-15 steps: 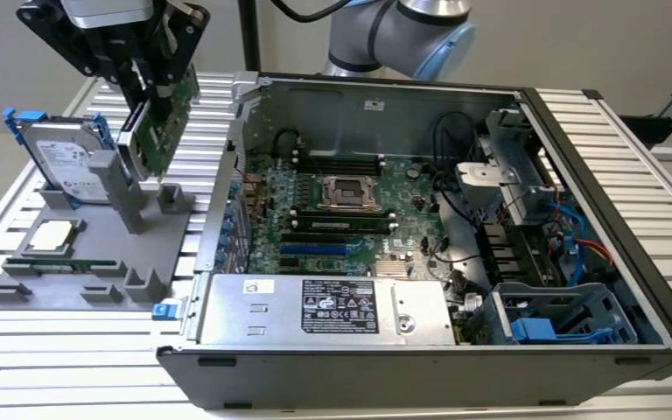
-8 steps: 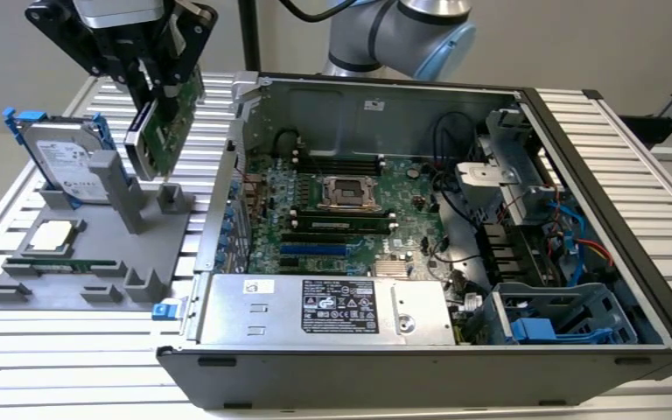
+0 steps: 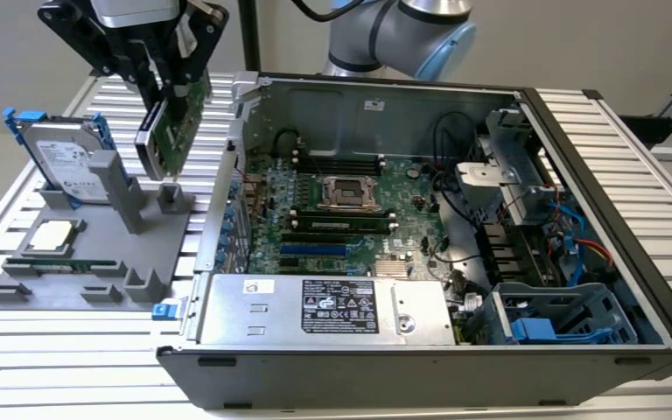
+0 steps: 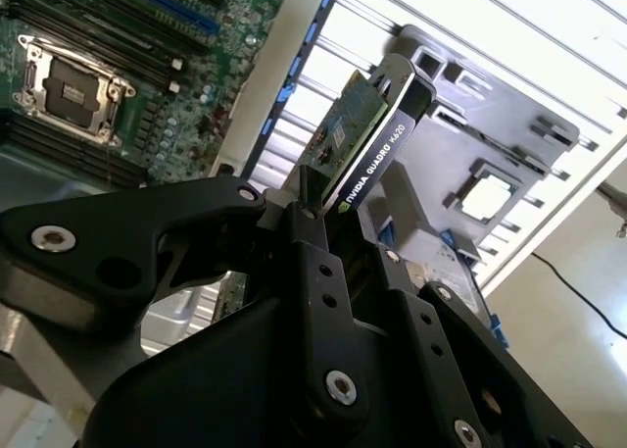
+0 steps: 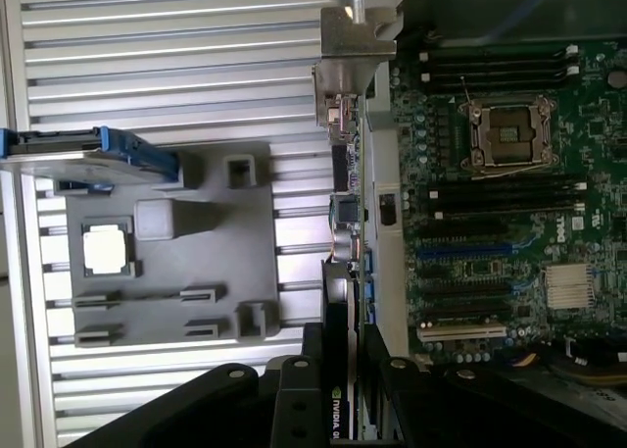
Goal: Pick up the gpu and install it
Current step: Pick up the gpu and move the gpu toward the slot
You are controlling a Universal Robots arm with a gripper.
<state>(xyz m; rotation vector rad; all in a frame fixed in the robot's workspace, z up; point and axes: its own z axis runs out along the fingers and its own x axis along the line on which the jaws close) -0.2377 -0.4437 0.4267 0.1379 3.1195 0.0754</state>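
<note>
Gripper (image 3: pixel 168 87), clamped on the gpu (image 3: pixel 172 131), hangs beside the open computer case (image 3: pixel 430 381), whose motherboard (image 3: pixel 418 201) lies exposed to take cards. The gray holder (image 3: pixel 150 254) props parts upright for grasping. The gpu hangs edge-down above it.

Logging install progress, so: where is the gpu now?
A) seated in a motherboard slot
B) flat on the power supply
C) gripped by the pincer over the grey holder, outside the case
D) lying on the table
C: in the exterior view the pincer grips the gpu over the grey holder, outside the open case.
</note>
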